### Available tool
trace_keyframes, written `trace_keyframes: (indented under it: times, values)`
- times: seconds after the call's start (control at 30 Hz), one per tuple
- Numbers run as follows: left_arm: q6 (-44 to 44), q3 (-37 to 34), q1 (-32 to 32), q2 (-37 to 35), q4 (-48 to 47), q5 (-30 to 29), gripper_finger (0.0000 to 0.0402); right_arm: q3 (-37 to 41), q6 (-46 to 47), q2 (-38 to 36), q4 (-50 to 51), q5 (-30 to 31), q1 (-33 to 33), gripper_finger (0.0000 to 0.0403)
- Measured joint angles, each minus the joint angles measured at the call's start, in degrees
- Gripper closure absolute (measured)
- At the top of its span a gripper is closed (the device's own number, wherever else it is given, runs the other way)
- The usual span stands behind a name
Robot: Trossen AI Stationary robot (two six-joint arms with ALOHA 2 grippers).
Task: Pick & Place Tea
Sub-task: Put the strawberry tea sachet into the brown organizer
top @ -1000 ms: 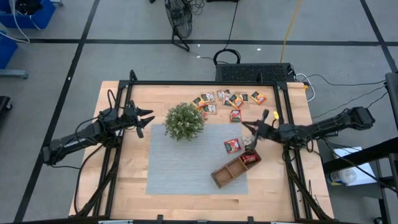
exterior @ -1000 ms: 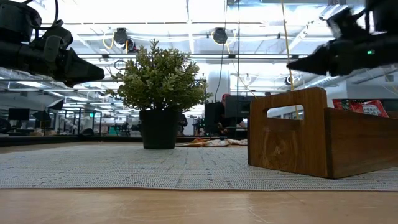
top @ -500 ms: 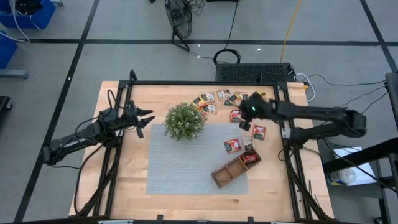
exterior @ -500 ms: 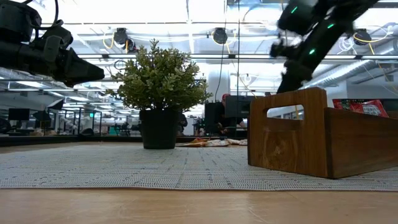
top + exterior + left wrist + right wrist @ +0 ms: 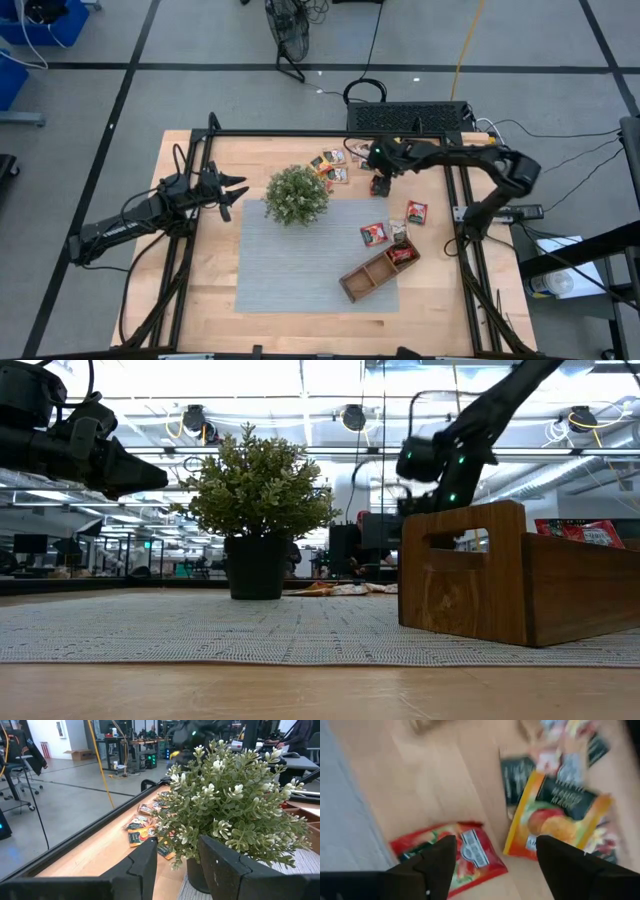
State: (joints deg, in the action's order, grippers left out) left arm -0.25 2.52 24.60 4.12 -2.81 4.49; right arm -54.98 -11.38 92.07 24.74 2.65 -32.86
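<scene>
right wrist view alone shows right fingers (image 5: pixel 492 855) spread, empty, over a red sachet (image 5: pixel 452 852); left fingers (image 5: pixel 175 857) parted, empty.

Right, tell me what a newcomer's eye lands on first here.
The bushy green potted plant at the back edge of the grey woven mat draws the eye first. Next comes the scatter of small red and orange tea sachets on the bare wood behind it, with the right hand open just above them. The brown three-compartment wooden tray sits at the mat's right front corner.
</scene>
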Motion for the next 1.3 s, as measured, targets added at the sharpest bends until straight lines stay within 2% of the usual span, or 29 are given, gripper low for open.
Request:
trace_keyframes:
  times: [0.17,0.47,0.67,1.03,1.3]
  values:
    - [0.0,0.0,0.0,0.0,0.0,0.0,0.0254,-2.1,-0.3,4.8,1.3,-4.3,-1.0,0.0143]
    - [0.0,0.0,0.0,0.0,0.0,0.0,0.0254,-2.3,-1.3,7.3,1.6,-4.4,-0.9,0.0146]
    - [0.0,0.0,0.0,0.0,0.0,0.0,0.0254,-2.3,-1.1,7.3,5.0,-4.5,-0.8,0.0163]
    - [0.0,0.0,0.0,0.0,0.0,0.0,0.0254,-2.2,-1.3,6.3,9.5,-4.4,-0.8,0.0232]
    - [0.0,0.0,0.0,0.0,0.0,0.0,0.0254,-2.1,-1.5,5.5,11.1,-4.1,-0.8,0.0309]
